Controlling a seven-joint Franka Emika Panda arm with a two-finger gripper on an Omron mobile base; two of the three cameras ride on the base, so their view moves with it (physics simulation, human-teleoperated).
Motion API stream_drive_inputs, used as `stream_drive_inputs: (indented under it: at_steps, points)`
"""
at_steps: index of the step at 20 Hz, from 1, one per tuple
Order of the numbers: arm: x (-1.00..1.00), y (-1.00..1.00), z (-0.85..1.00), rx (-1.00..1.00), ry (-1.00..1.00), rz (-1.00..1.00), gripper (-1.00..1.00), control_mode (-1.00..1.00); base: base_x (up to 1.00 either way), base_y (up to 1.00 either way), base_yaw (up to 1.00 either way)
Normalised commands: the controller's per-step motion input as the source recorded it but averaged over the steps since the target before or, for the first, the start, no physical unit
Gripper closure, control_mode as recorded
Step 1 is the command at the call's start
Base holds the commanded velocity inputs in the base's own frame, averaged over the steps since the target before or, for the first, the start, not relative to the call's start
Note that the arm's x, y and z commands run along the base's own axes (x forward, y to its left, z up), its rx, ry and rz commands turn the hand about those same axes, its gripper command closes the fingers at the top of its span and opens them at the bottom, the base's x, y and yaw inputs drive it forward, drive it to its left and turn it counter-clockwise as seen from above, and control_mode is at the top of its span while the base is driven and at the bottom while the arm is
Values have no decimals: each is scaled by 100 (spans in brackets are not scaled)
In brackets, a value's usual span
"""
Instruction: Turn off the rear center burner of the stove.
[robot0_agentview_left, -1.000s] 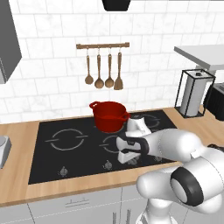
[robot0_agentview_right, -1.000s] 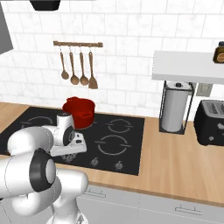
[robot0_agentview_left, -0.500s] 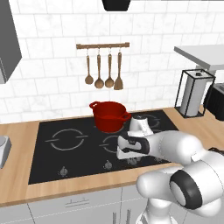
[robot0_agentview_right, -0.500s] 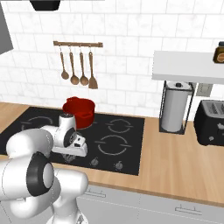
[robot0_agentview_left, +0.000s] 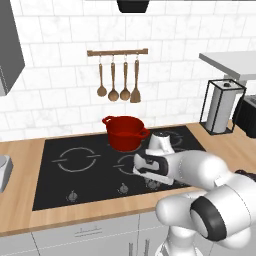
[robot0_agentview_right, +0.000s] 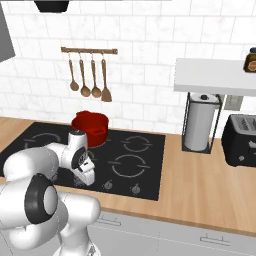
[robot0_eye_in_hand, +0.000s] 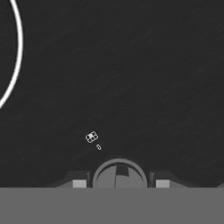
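A: Where is the burner?
B: On the stove (robot0_agentview_left: 95, 172), under the pot (robot0_agentview_left: 124, 132); its knob (robot0_eye_in_hand: 119, 174) sits at 6 o'clock, between the claw's (robot0_eye_in_hand: 120, 183) tips.
A: Claw wide?
B: Wide, around the knob; touching, I can't tell.

White Franka arm bent low, hand pointing down.
Dark two-finger gripper (robot0_eye_in_hand: 120, 183): 2 fingertips (robot0_eye_in_hand: 79, 183) spread apart.
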Motion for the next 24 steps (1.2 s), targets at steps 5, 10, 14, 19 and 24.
stream_drive_inputs:
  at_steps: [5, 10, 14, 19, 24]
  points:
    - [13, 0, -4, 0, 6, -77, 100, -100, 0, 0, 0]
    - [14, 2, -11, 0, 5, -79, 100, -100, 0, 0, 0]
    - [16, 3, -12, 0, 6, -81, 100, -100, 0, 0, 0]
    - [15, 11, -13, 0, 6, -83, 100, -100, 0, 0, 0]
    - [11, 31, -17, 0, 1, -84, 100, -100, 0, 0, 0]
